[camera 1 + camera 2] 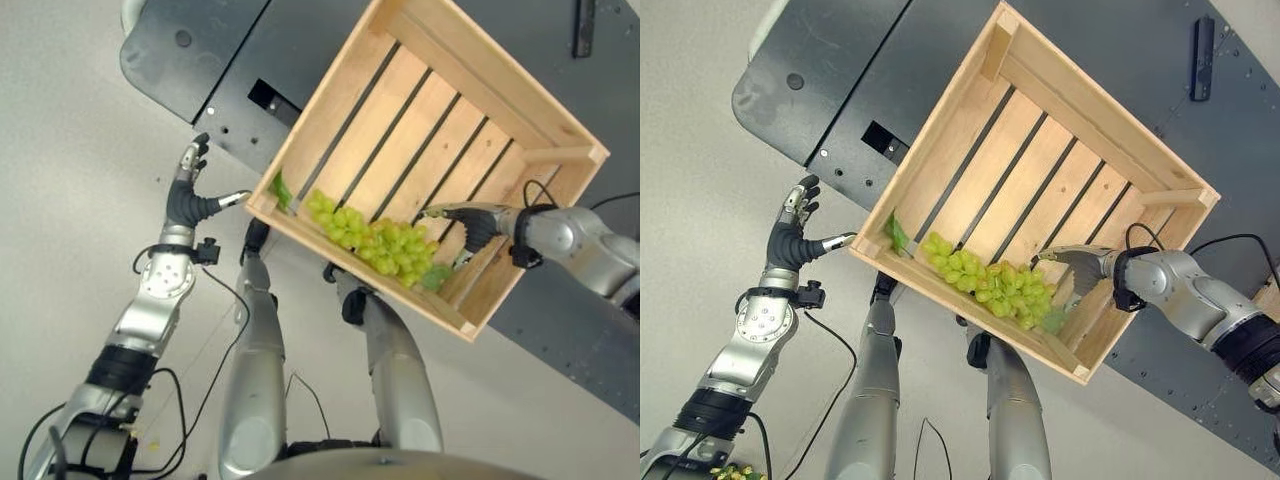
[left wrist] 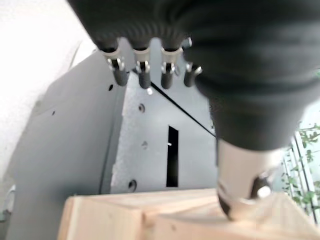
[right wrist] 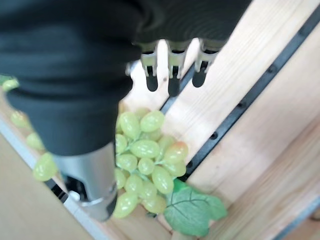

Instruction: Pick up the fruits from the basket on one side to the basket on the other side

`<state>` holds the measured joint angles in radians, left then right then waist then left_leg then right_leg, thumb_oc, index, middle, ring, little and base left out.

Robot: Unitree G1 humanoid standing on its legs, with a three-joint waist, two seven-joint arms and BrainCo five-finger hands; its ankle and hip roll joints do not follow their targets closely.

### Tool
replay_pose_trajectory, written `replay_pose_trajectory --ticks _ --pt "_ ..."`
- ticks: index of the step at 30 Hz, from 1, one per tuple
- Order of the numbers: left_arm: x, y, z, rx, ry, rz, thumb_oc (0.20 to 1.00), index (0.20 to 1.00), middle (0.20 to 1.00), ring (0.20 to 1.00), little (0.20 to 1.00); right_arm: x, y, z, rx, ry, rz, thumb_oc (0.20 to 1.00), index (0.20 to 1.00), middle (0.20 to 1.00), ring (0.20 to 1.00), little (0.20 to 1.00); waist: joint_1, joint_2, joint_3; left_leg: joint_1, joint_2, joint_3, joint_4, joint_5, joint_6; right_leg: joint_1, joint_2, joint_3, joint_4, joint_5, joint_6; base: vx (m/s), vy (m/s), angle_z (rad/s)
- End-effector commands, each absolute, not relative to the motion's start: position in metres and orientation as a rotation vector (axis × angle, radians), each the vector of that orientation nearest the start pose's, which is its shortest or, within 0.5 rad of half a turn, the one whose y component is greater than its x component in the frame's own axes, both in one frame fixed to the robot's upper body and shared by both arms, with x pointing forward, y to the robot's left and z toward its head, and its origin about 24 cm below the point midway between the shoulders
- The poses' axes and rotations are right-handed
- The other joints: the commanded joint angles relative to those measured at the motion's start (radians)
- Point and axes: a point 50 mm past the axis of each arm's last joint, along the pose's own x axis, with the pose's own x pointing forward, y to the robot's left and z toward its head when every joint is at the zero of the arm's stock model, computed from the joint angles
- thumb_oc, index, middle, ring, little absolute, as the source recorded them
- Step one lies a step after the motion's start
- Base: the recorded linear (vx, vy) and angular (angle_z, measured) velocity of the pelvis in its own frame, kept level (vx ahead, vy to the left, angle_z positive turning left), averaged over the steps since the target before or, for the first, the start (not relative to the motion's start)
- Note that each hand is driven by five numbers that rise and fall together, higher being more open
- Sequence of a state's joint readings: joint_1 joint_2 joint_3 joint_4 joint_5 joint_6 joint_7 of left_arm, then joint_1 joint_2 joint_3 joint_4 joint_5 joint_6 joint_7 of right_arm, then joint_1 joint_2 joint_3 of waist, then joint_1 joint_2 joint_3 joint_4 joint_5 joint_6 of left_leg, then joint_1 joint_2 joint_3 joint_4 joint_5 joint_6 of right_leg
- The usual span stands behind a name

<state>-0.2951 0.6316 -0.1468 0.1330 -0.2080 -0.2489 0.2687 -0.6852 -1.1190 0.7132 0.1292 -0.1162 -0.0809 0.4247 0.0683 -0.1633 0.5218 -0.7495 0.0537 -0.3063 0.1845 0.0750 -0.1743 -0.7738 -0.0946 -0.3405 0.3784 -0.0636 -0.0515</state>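
1. Right robot hand [image 1: 1080, 262] hovers inside the wooden crate [image 1: 470, 95], just above the bunch of green grapes [image 1: 375, 240], fingers straight and holding nothing.
2. Left robot hand [image 1: 190, 195] sits outside the crate's near corner, fingers spread and relaxed, empty.
3. To grasp well, I would lower the right robot hand onto the thick middle of the bunch and curl around the cluster, not the leaf [image 3: 192, 212].
4. Grapes lie along the crate's near wall, resting on its slats; the crate sits on a dark grey platform [image 1: 840, 70].
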Motion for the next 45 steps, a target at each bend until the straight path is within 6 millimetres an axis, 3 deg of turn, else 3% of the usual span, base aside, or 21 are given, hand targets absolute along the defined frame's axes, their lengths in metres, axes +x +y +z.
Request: replay_pose_trajectory --ticks 1,5,9,27,28,31,34,45 --pt "0.291 0.224 0.154 0.399 -0.507 0.095 1.000 1.000 1.000 1.000 1.000 0.319 -0.212 0.161 -1.444 0.001 0.718 1.000 1.000 1.000 1.000 1.000 -0.007 0.006 -0.002 -0.006 -0.055 0.001 0.030 -0.016 0.075 0.059 0.005 0.012 0.000 -0.099 0.133 0.00 0.000 0.00" --pt "0.292 0.222 0.155 0.399 -0.509 0.092 1.000 1.000 1.000 1.000 1.000 0.322 -0.203 0.151 -1.416 -0.005 0.738 1.000 1.000 1.000 1.000 1.000 -0.003 0.009 -0.002 -0.030 -0.059 -0.001 0.042 -0.020 0.076 0.036 0.005 0.011 0.011 -0.101 0.134 0.00 0.000 0.00" --pt "0.292 0.223 0.156 0.400 -0.512 0.098 1.000 1.000 1.000 1.000 1.000 0.322 -0.196 0.154 -1.408 -0.027 0.745 1.000 1.000 1.000 1.000 1.000 -0.004 0.007 -0.002 -0.041 -0.062 -0.002 0.048 -0.023 0.077 0.024 0.003 0.012 0.016 -0.103 0.133 0.00 0.000 0.00" --pt "0.292 0.221 0.159 0.416 -0.521 0.085 1.000 1.000 1.000 1.000 1.000 0.320 -0.193 0.149 -1.345 0.028 0.805 1.000 1.000 1.000 1.000 1.000 -0.010 0.010 -0.002 -0.075 -0.066 -0.002 0.057 -0.024 0.080 -0.012 -0.003 0.014 0.029 -0.101 0.134 0.00 0.000 0.00" --pt "0.292 0.222 0.159 0.417 -0.521 0.085 1.000 1.000 1.000 1.000 1.000 0.320 -0.194 0.149 -1.344 0.043 0.816 0.900 0.900 0.900 0.900 0.900 -0.009 0.009 -0.002 -0.073 -0.066 -0.003 0.053 -0.023 0.079 -0.010 -0.003 0.014 0.026 -0.100 0.135 0.00 0.000 0.00" --pt "0.292 0.222 0.158 0.418 -0.515 0.082 1.000 1.000 1.000 1.000 1.000 0.320 -0.193 0.152 -1.343 0.041 0.823 0.416 0.416 0.416 0.416 0.416 -0.008 0.007 -0.002 -0.072 -0.064 0.000 0.048 -0.020 0.078 -0.011 -0.004 0.014 0.025 -0.097 0.137 0.00 0.000 0.00" --pt "0.291 0.223 0.159 0.416 -0.518 0.083 1.000 1.000 1.000 1.000 1.000 0.320 -0.190 0.153 -1.330 0.033 0.831 0.216 0.216 0.216 0.216 0.216 -0.008 0.005 -0.002 -0.072 -0.063 -0.001 0.045 -0.017 0.078 -0.011 -0.004 0.014 0.020 -0.094 0.137 0.00 0.000 0.00" --pt "0.292 0.222 0.160 0.418 -0.519 0.076 1.000 1.000 1.000 1.000 1.000 0.321 -0.184 0.159 -1.317 0.012 0.841 0.200 0.200 0.200 0.200 0.200 -0.007 0.002 -0.002 -0.067 -0.062 -0.004 0.031 -0.009 0.076 -0.009 -0.004 0.014 0.011 -0.088 0.137 0.00 0.000 0.00"
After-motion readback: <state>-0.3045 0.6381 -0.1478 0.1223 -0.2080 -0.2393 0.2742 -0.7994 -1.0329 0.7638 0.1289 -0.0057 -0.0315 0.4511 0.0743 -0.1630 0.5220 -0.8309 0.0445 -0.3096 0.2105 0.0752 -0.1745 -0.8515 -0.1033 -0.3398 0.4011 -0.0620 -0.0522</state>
